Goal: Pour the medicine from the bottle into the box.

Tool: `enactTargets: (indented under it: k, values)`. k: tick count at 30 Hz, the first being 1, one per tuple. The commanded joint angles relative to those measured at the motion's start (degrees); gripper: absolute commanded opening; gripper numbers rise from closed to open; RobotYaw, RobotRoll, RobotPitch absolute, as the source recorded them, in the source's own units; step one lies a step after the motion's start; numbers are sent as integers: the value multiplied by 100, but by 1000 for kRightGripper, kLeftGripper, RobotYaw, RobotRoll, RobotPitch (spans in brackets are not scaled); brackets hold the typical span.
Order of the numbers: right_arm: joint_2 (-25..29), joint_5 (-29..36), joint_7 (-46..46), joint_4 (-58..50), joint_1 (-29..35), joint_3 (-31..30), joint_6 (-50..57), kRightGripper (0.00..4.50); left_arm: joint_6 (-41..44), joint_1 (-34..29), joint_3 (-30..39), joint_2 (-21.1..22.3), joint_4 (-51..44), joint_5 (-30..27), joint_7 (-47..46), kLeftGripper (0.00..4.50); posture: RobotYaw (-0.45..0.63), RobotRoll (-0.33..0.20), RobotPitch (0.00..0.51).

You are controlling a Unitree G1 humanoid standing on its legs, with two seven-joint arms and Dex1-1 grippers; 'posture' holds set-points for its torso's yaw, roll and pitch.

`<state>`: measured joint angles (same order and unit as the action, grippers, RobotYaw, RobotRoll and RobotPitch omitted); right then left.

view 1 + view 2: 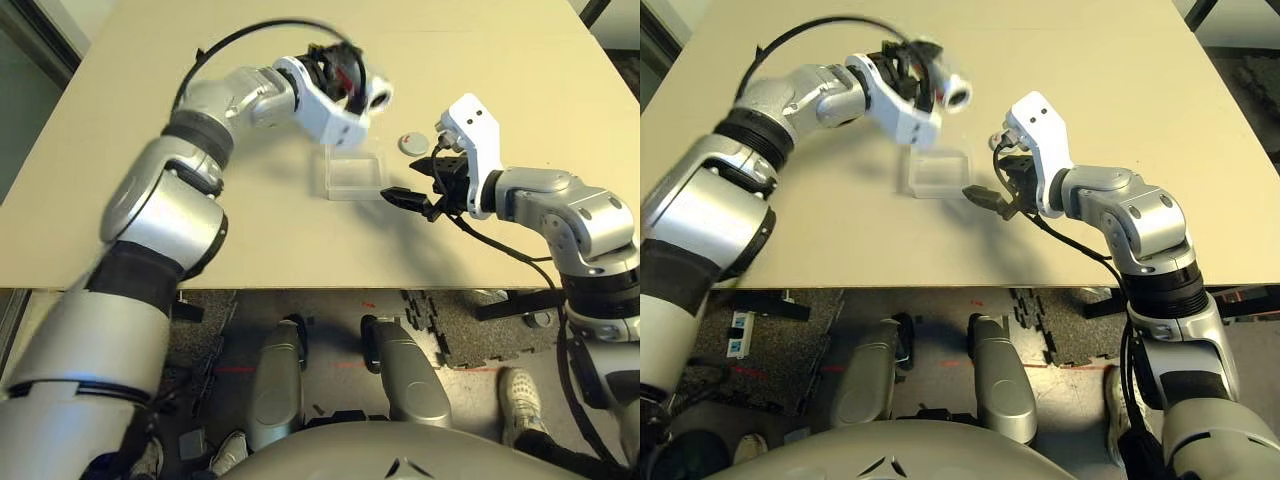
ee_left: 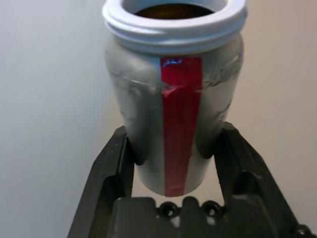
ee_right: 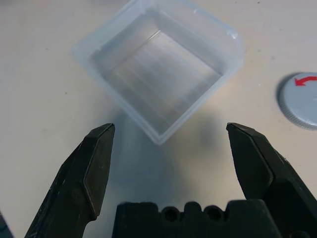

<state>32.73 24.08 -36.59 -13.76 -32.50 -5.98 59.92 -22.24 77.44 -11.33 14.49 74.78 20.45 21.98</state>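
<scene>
Left jaws clamp uncapped bottle [image 2: 173, 119], right jaws spread beside box [image 3: 161, 64]

Bottle [image 2: 173, 114] base visible btwn fingers; cap [image 3: 302, 99] cut off by pic edge.

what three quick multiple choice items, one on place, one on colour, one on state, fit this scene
1. Where does the loose cap lie?
A. on the table beside the box
B. inside the box
C. on the bottle

2. What colour is the stripe on the bottle?
A. blue
B. red
C. green

3. How is the right gripper?
A. shut on the box
B. shut on the cap
C. open, holding nothing

Key: 1 A, the cap rests on the table next to the box. 2 B, the left wrist view shows a red stripe. 3 C, its fingers stand apart short of the box.
</scene>
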Motion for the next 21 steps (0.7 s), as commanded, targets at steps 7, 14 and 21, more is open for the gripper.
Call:
enactTargets:
  k: [7, 14, 21]
  values:
    - [206, 76, -129, -215, 105, -43, 227, 4500, 2076, -738, 2194, -200, -290, -2253, -202, 2474, -43, 0, 192]
    - [234, 60, -183, -185, 40, -95, 263, 4500, 2263, -1325, 2440, -258, -517, -2538, -618, 2474, -34, 0, 198]
    - [230, 35, -180, -160, 34, -138, 272, 4500, 1553, -1116, 1630, 77, -676, -1708, -737, 2474, -29, 0, 194]
